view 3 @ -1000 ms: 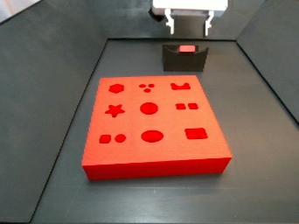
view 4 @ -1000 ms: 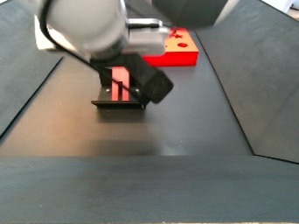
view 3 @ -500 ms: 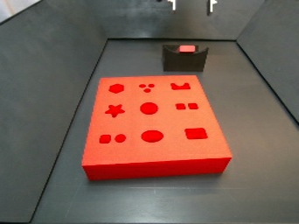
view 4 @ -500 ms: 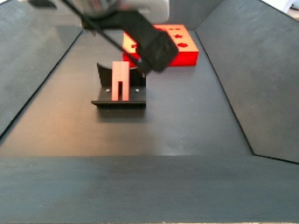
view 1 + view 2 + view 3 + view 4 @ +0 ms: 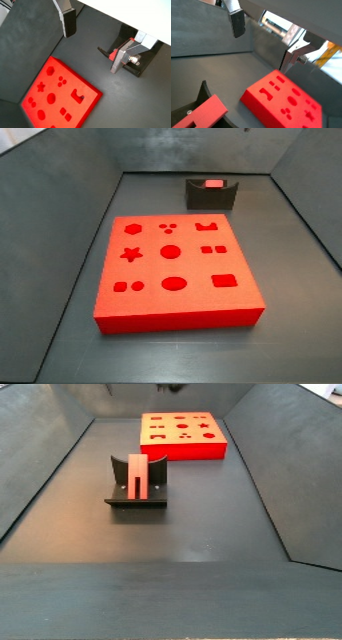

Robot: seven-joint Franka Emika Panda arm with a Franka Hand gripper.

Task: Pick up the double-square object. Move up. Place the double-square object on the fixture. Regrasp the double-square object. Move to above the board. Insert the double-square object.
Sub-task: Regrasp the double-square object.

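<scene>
Our gripper (image 5: 90,42) hangs open and empty high over the floor, so a sloppy regrasp could knock the peg (image 5: 139,477) off the fixture (image 5: 136,503).

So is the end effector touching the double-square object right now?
Apart. In a wrist view the end effector hangs open and empty high above the floor, while the double-square object sits alone in the fixture.

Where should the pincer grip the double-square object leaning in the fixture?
Probably its free upper end, from above: the double-square object leans in the fixture, whose walls flank its lower part. The pincer is open and empty, out of both side views.
</scene>
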